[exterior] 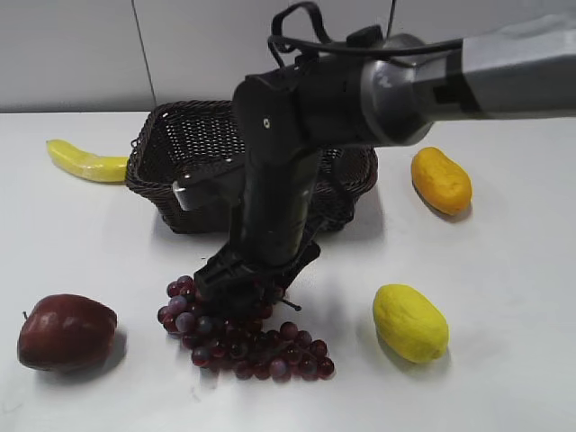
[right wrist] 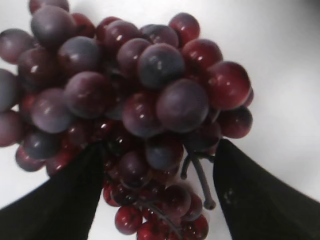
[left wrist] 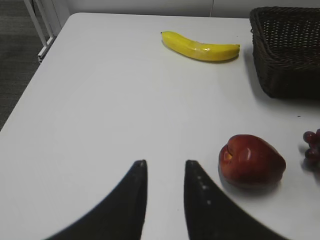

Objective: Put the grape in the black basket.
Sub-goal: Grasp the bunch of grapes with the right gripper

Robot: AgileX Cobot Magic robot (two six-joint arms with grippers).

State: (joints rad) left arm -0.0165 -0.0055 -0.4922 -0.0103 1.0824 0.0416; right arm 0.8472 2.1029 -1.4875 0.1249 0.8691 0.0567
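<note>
The grape (exterior: pixel 247 340), a bunch of dark red and purple grapes, lies on the white table in front of the black basket (exterior: pixel 166 135). My right gripper (exterior: pixel 245 281) is down on the bunch's near-basket end. In the right wrist view the grape (right wrist: pixel 135 95) fills the frame, and the right gripper (right wrist: pixel 157 192) is open, with one black finger on each side of the bunch. A strip of table shows between the stem and the right finger. My left gripper (left wrist: pixel 165 162) is open and empty over bare table. The basket's corner (left wrist: pixel 287 55) and a few grapes (left wrist: pixel 312 145) show there.
A dark red apple (exterior: pixel 65 331) lies left of the grapes; it also shows in the left wrist view (left wrist: pixel 251 160). A banana (exterior: pixel 85 162) lies left of the basket. A yellow lemon (exterior: pixel 409 321) and an orange-yellow fruit (exterior: pixel 441 180) lie on the right.
</note>
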